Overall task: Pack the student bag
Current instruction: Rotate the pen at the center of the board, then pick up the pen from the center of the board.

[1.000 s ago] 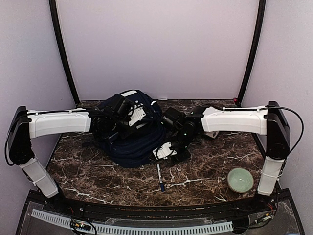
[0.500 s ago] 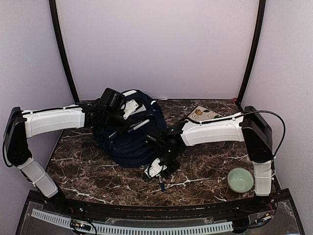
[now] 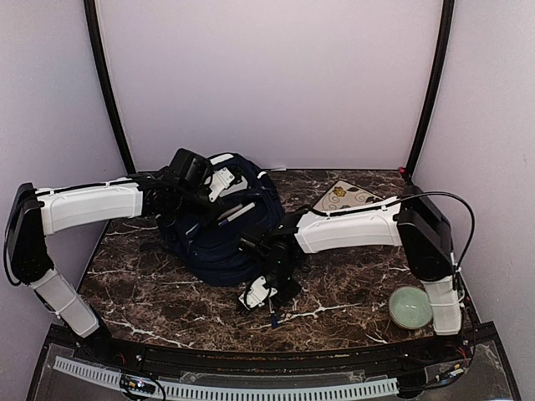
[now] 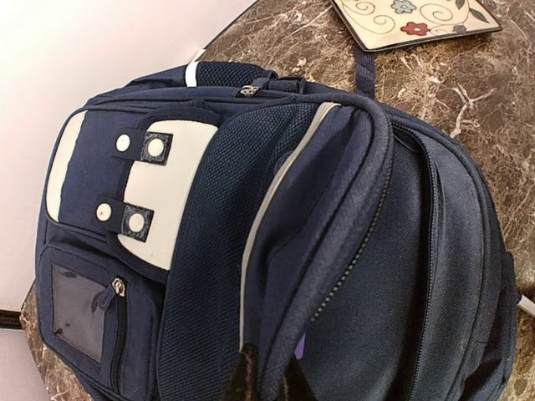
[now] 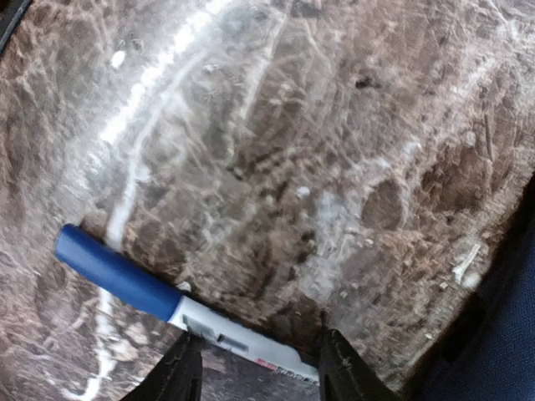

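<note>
The right claw [image 5: 261, 368] has slid closer, open around the pen [image 5: 117, 271]. The left claw [image 4: 267, 380] pinches a flap of the bag [image 4: 351, 276]. The bag lies front to back, top away from the wall [image 3: 267, 83].

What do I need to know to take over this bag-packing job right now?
Left hand: appears shut on the zipper edge of the student bag, holding the opening up.
Right hand: open, fingers on either side of the blue-capped marker, which lies on the table in front of the bag.
Done: the bag is open; I can't see what is inside.
Left: close on the marker, carry it to the opening and drop it in.
A patterned plate and a green bowl sit to the right.
</note>
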Controlling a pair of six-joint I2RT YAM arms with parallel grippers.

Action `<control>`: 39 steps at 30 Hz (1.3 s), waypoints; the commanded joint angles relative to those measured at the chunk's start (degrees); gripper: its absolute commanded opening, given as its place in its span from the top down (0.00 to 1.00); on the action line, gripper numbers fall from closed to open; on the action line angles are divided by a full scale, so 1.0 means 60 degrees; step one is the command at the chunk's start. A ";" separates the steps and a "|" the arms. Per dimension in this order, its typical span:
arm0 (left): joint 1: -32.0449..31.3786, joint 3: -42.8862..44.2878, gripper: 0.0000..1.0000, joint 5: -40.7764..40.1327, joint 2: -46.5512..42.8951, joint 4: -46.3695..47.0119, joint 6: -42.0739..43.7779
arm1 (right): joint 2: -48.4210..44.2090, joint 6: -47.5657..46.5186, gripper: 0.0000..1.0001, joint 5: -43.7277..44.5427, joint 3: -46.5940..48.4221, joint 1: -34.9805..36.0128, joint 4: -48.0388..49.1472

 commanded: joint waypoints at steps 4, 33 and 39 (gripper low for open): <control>0.0144 0.0029 0.99 -0.0047 -0.0623 0.0314 -0.0122 | 0.0605 0.0988 0.59 -0.0146 0.0568 0.0172 -0.1275; 0.0133 -0.0064 0.99 -0.0224 -0.0819 0.0296 -0.0050 | 0.0542 0.5466 0.78 0.0223 0.0588 0.0352 -0.1378; 0.0145 -0.0068 0.98 -0.0140 -0.0891 0.0301 -0.0078 | 0.0612 0.5305 0.77 0.0450 0.0505 0.0459 -0.1080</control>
